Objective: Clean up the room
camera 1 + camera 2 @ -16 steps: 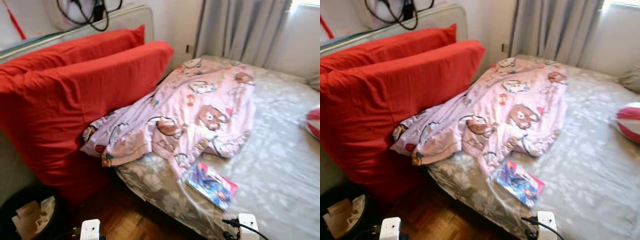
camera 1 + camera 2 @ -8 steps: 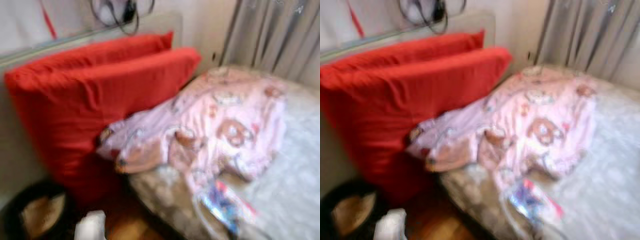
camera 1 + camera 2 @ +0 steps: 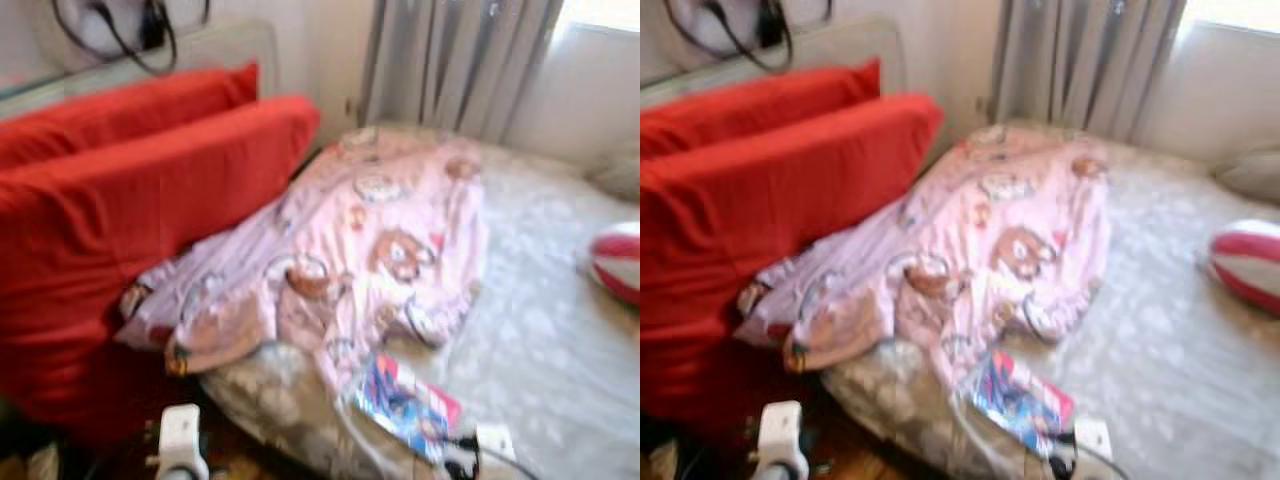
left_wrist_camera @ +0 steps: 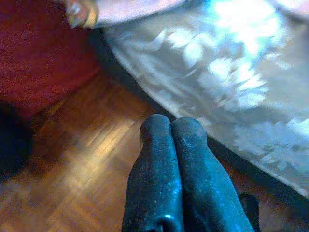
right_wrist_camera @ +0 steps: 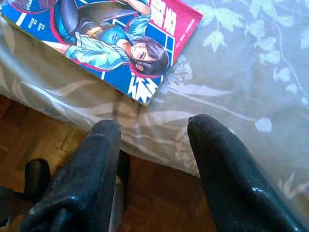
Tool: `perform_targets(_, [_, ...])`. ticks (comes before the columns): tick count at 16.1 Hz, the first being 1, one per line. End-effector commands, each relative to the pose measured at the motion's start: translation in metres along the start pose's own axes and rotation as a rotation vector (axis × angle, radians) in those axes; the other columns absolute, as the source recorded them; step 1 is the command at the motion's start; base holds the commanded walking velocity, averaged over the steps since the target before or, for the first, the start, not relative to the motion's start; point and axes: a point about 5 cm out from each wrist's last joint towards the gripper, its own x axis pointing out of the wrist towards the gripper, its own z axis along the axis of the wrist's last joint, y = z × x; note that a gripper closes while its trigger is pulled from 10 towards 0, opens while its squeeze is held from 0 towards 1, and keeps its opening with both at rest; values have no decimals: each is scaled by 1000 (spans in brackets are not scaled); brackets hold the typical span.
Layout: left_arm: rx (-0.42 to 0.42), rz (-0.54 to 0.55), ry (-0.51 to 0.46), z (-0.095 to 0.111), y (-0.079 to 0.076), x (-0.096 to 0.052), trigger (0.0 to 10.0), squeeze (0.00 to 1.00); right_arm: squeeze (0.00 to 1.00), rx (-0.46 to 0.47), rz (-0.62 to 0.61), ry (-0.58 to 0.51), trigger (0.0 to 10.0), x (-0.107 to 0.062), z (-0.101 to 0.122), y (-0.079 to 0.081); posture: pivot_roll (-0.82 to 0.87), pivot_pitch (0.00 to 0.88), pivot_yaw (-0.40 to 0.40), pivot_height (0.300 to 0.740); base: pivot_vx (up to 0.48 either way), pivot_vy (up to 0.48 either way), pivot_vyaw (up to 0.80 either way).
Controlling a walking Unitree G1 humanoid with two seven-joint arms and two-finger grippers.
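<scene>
A pink blanket [image 3: 360,250] printed with bears lies crumpled on the bed [image 3: 540,300], one corner hanging over the bed's near edge. A blue and pink comic book [image 3: 405,405] [image 5: 113,41] rests flat near that edge. My right gripper [image 5: 154,140] hangs open over the bed's edge, just short of the comic book, with nothing between its fingers. My left gripper [image 4: 171,128] is shut and empty above the wooden floor [image 4: 82,169] beside the bed. The white wrists of the left arm [image 3: 180,440] and the right arm [image 3: 490,440] show at the bottom of the eye views.
Two big red pillows [image 3: 130,190] lean against the wall to the left of the bed. A red and white ball [image 3: 620,262] lies at the bed's right side. Grey curtains [image 3: 450,60] hang behind. Black cables [image 3: 120,30] hang on the wall.
The camera has swung, so the whole scene sits further left and lower than half a second ago. The picture is more blurred. The blanket and comic book have not moved on the bed.
</scene>
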Motion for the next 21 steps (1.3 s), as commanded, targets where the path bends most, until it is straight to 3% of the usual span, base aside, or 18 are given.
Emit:
perform_targets(1, [-31, 16, -65, 11, 4, 2, 10000, 0, 0, 13, 7, -45, 10000, 0, 5, 0, 59, 0, 0, 740, 0, 0, 0])
perform_targets(7, [-48, -22, -399, 70, -1, 4, 10000, 0, 0, 61, 82, -238, 10000, -3, 19, 5, 47, 0, 9, 740, 0, 0, 0])
perform_targets(8, [-52, -27, -430, 75, -1, 2, 10000, 0, 0, 37, 120, -380, 10000, 2, 66, 19, 49, 0, 9, 740, 0, 0, 0])
perform_targets(9, [-51, -37, -451, 79, -3, 2, 10000, 0, 0, -4, 162, -563, 10000, -1, 128, 39, 53, 0, 10, 740, 0, 0, 0])
perform_targets(11, [-30, -71, -501, 86, -10, -2, 10000, 0, 0, -51, 192, -698, 10000, -9, 153, 51, 47, 0, 16, 740, 0, 0, 0])
perform_targets(15, [7, -104, -548, 94, -13, -8, 10000, 0, 0, -27, 199, -776, 10000, -16, 155, 54, 34, 0, 31, 740, 0, 0, 0])
perform_targets(21, [15, -94, -606, 110, -9, -13, 10000, 0, 0, 13, 118, -742, 10000, -16, 132, 44, 37, 0, 38, 740, 0, 0, 0])
